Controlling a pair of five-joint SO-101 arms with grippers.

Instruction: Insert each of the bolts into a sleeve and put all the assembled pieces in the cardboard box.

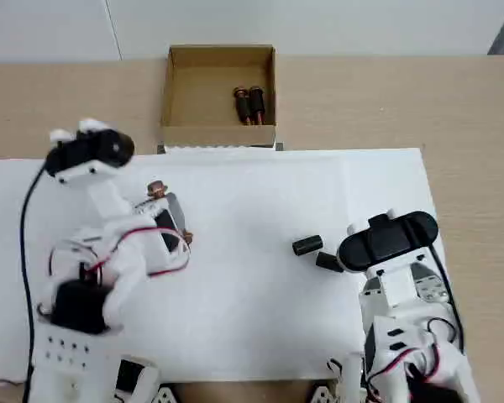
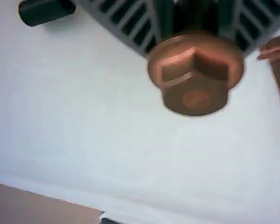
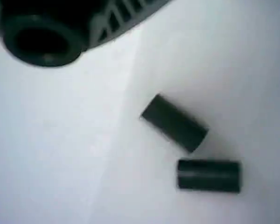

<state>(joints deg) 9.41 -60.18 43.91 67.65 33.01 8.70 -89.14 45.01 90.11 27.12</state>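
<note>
Left end effector [image 2: 196, 39] clamped on bolt [image 2: 196, 79], right end effector [image 3: 49, 30] gripping sleeve [image 3: 39, 44], open white sheet [image 1: 244, 252] between them

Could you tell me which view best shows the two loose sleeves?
The right wrist view: both sleeves lie whole and close up. The high view has them small beside the right arm; the left wrist view catches one far off.
</note>
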